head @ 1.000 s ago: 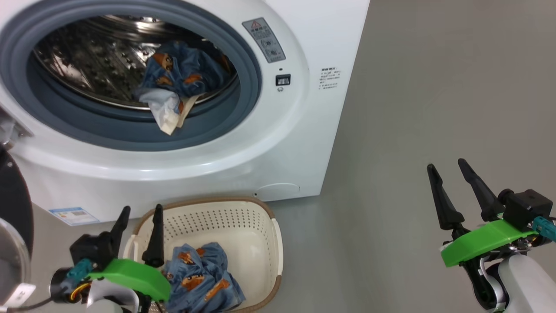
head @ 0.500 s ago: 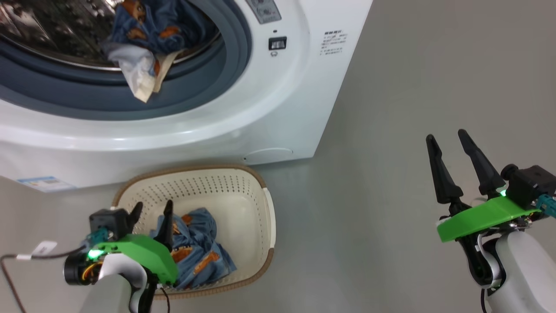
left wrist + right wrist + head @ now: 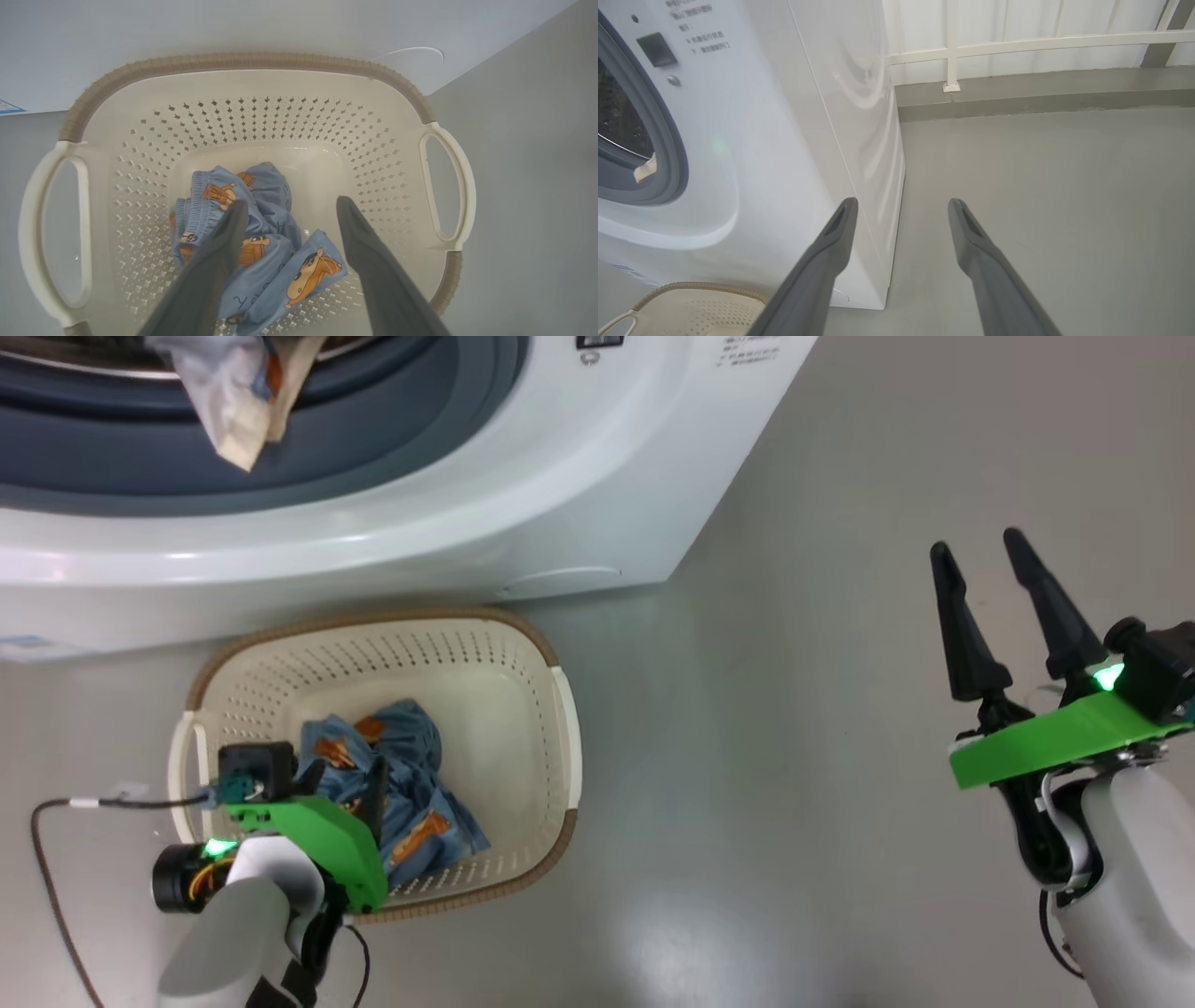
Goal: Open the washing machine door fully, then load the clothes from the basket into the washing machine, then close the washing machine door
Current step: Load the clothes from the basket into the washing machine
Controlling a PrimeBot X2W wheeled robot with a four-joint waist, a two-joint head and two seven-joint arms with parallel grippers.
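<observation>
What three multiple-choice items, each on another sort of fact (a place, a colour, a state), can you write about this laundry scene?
1. Where is the left claw?
A. Inside the steel drum
B. Over the light blue bear-print clothes in the cream perforated plastic basket
C. Over bare grey floor

2. What colour is the basket's woven-look rim?
A. Green
B. Red
C. Brown

3. In what state is the right claw?
A. Open, holding nothing
B. Shut on a cloth
C. Shut on a basket handle

Answers: 1 B, the left wrist view shows its fingers spread above the clothes. 2 C, the band around the basket's top is brown. 3 A, its two fingers stand apart over the floor with nothing between them.
</observation>
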